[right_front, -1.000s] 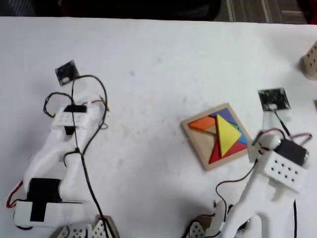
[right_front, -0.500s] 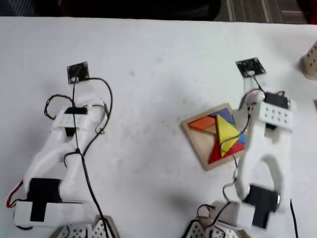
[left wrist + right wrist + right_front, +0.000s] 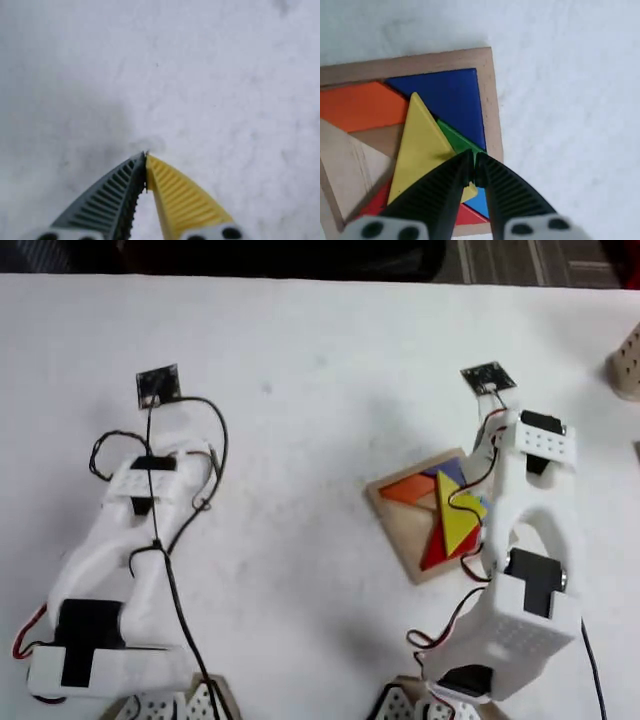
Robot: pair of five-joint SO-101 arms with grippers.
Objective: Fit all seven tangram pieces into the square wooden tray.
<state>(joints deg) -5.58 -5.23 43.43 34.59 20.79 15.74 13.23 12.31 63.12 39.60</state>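
A plain white worktop carries the square wooden tray of coloured pieces on its right side. The right claw is closed and empty over the tray. The left claw is closed and empty over bare worktop.

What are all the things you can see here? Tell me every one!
table: one, white, under everything.
square wooden tray: one, light wood, on the table by the right arm.
yellow triangle: one, middle of the tray, seemingly lying over its neighbours.
orange piece: one, in the tray.
blue triangle: one, in a tray corner.
green piece: one, between yellow and blue.
red piece: one, beside the yellow.
perforated block: one, beige, at the table's right edge.
left arm, right arm: two, white.
left end effector: grey and yellow, shut, over bare table.
right end effector: black, shut, over the tray.
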